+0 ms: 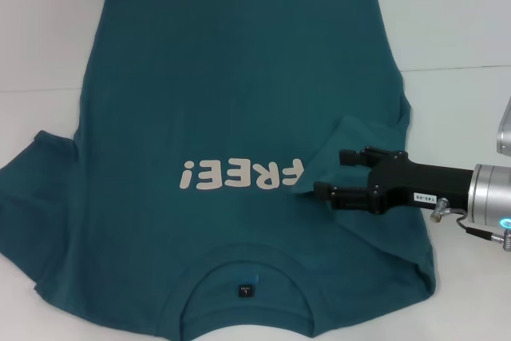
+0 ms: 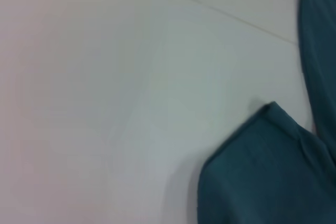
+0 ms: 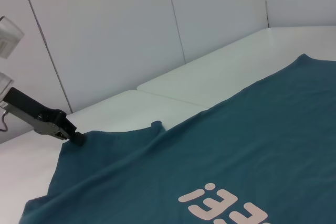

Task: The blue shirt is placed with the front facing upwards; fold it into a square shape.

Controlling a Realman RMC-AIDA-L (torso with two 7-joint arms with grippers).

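The blue shirt (image 1: 231, 101) lies flat on the white table, front up. Its collar (image 1: 247, 265) is nearest me and the pale "FREE!" lettering (image 1: 242, 175) reads upside down. The right sleeve (image 1: 351, 137) is folded inward onto the chest. My right gripper (image 1: 330, 173) hovers over that folded sleeve's edge beside the lettering, open, with its two black fingers (image 1: 351, 193) apart. The left sleeve (image 1: 36, 169) lies partly tucked under the shirt's side. My left gripper (image 3: 52, 121) appears only in the right wrist view, its tip at the left sleeve's corner (image 3: 84, 137). The left wrist view shows that sleeve corner (image 2: 273, 114).
The white table (image 1: 463, 21) extends past the shirt's hem at the far side and to the right. A seam in the tabletop (image 1: 455, 68) runs off to the right. White wall panels (image 3: 131, 24) stand behind the table.
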